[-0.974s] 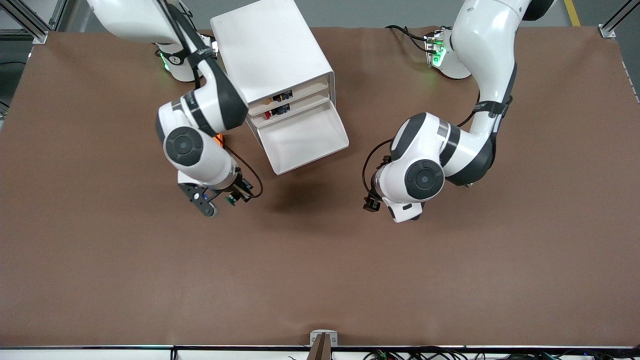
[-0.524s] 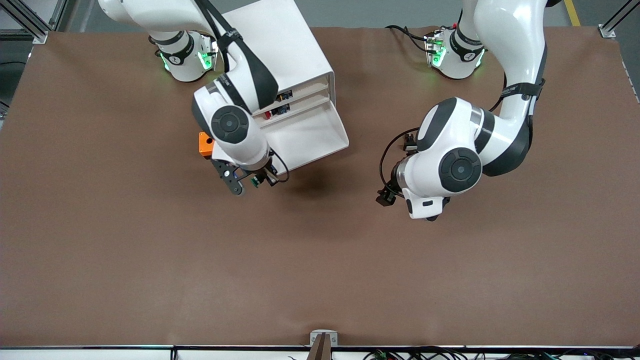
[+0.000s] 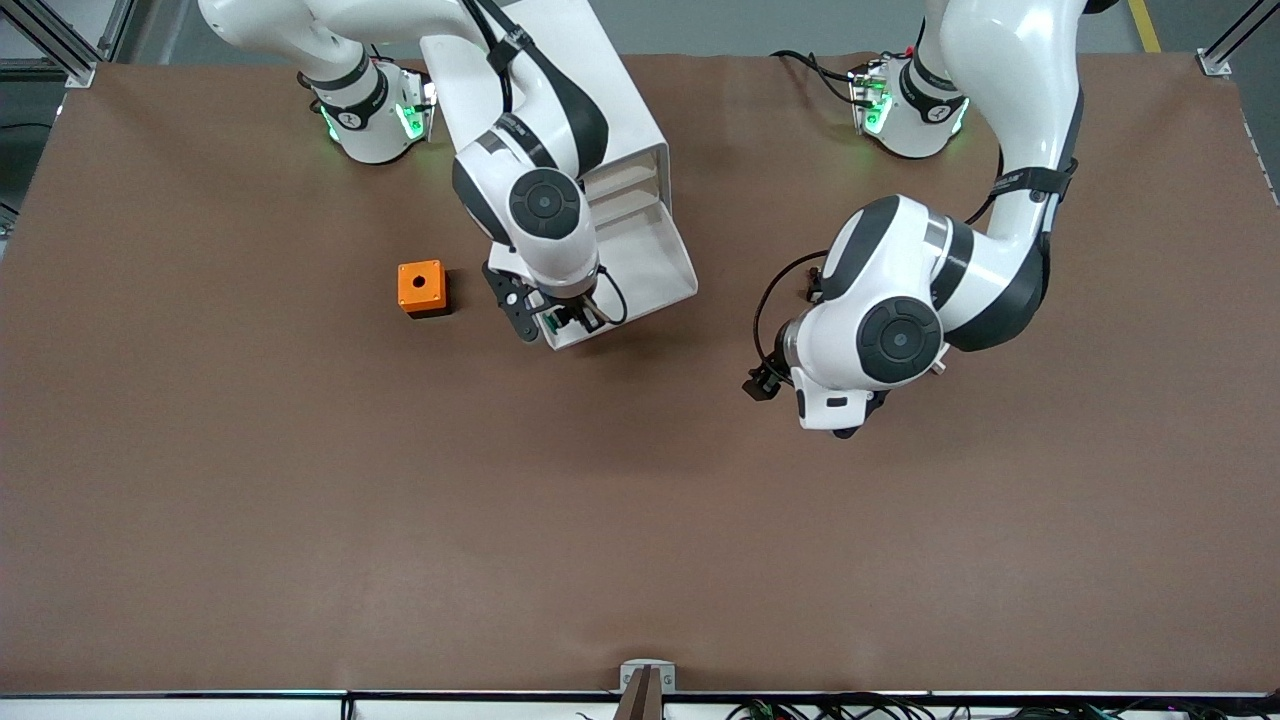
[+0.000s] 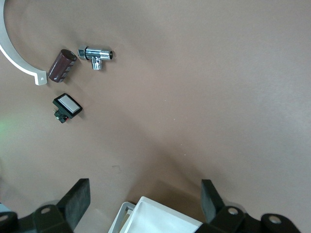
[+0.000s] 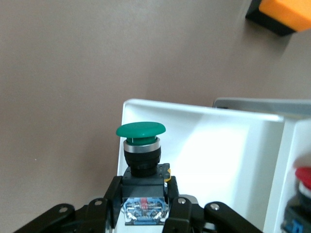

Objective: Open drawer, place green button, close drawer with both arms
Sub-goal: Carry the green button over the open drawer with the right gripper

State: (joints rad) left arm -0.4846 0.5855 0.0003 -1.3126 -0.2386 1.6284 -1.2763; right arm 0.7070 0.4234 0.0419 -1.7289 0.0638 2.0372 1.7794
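The placing step is in hand: the right hand (image 5: 146, 213) grips the button (image 5: 141, 148) over the open drawer's (image 3: 640, 265) front corner. Next, lower it inside and let go. The left hand (image 4: 146, 204) waits, spread open, over the bench (image 3: 640, 520).

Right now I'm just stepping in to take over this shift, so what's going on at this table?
The right gripper, its jaws shut on the small green-capped push button, is over the front corner of the pulled-out white plastic drawer of the white cabinet. The button is not yet released. The left gripper waits over the brown table with jaws open. An orange cube sits beside the cabinet, toward the right arm's end.
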